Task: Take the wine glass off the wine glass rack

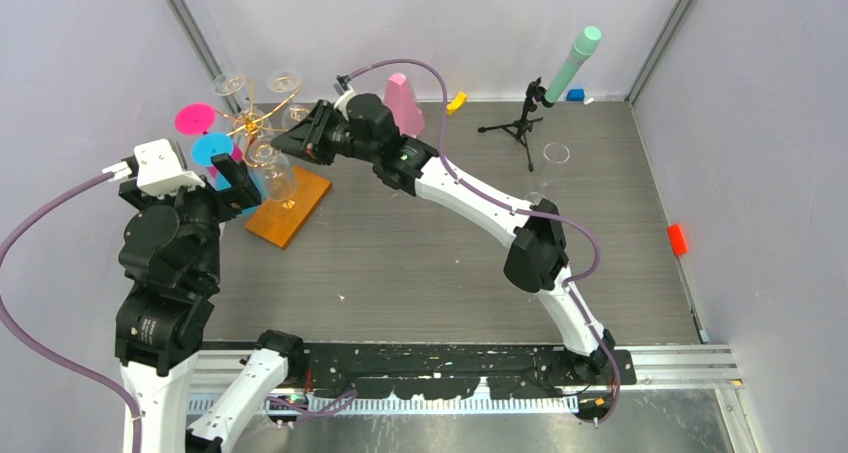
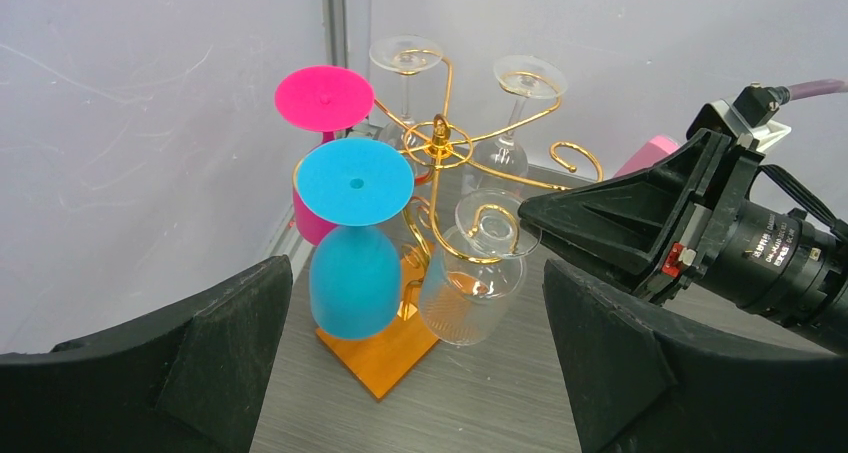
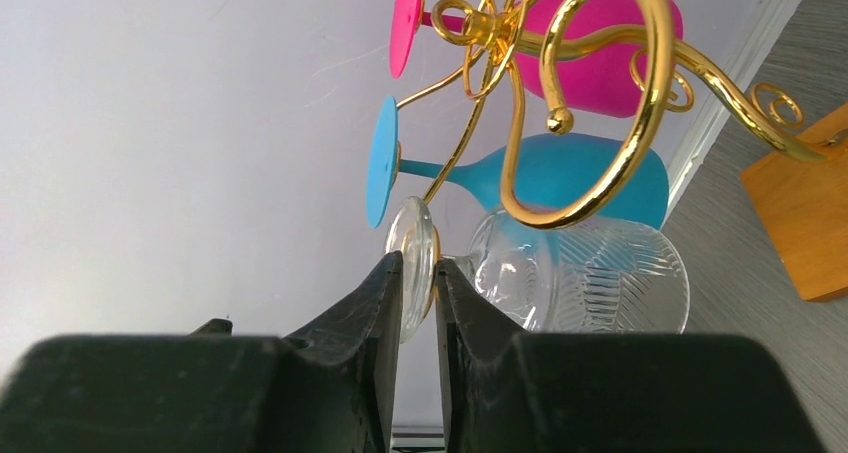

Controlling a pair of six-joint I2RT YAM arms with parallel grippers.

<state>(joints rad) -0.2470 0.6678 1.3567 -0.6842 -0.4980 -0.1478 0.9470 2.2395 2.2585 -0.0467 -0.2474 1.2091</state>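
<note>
The wine glass rack (image 1: 250,128) is a gold wire stand on an orange-brown wooden base (image 1: 290,211) at the back left. A clear ribbed wine glass (image 2: 470,293) hangs upside down from its front spiral arm. My right gripper (image 3: 419,273) is shut on that glass's round foot (image 3: 413,243), one finger on each face of the disc. In the top view the right gripper (image 1: 292,141) reaches in from the right at the height of the rack's top. My left gripper (image 2: 415,373) is open, high up by the blue glass on the rack, touching nothing.
A pink glass (image 1: 195,119), a blue glass (image 1: 212,149) and two clear glasses (image 1: 285,81) also hang on the rack. A black tripod with a mint tube (image 1: 520,125), a pink block (image 1: 403,105) and a clear glass (image 1: 556,154) stand further right. Walls close in behind and to the left.
</note>
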